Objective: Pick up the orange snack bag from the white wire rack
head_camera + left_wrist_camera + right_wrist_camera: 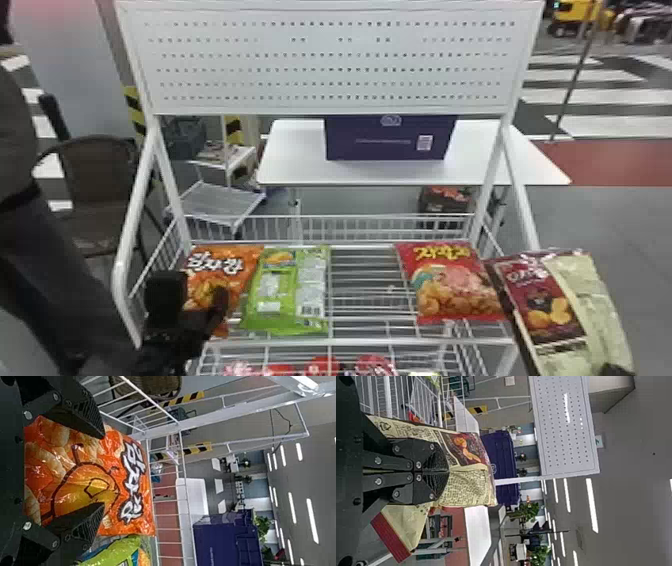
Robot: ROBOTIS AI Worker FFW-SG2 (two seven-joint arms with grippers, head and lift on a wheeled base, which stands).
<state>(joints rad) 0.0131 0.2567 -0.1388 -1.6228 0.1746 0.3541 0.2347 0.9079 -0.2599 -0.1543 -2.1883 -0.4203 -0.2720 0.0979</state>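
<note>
Mid-frame stands the rack (370,342); lower right, a cream bag (595,290), clenched by the right gripper (612,369). Lower left, the orange bag (225,267) lies racked, long axis up the frame, lettered end topmost, behind the spread left gripper (195,289).

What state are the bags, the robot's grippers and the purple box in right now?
Orange snack bag: on the white wire rack, ungripped
Green bag: on the rack, ungripped
Red bag: on the rack, ungripped
Cream-and-maroon bag: gripped
Left gripper: open
Right gripper: shut on the cream-and-maroon bag
Purple box: standing on the table
</note>
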